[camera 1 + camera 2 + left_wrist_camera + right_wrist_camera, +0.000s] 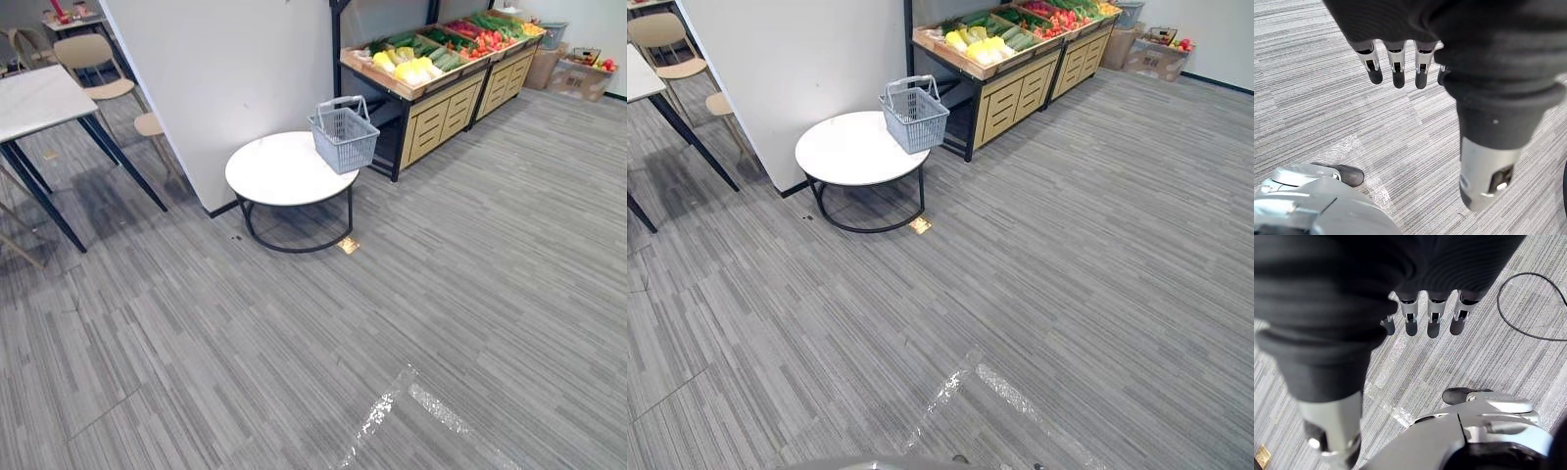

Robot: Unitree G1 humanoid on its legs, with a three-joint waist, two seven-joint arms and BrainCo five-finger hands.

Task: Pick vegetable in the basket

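Note:
A grey wire basket (344,134) with its handle raised stands at the right edge of a round white table (274,171); nothing shows inside it. Behind it a wooden stand (441,103) holds vegetables (411,67), yellow, green and red, in slanted trays. My left hand (1397,63) hangs over the grey floor with straight fingers and holds nothing. My right hand (1432,313) hangs over the floor too, fingers relaxed and empty. Both hands are far from the basket and the stand.
A white wall panel (225,69) rises just behind the round table. A rectangular table (39,103) with dark legs and beige chairs (93,59) stand at the left. Cardboard boxes (578,73) sit at the far right. Wide grey floor lies between me and the basket.

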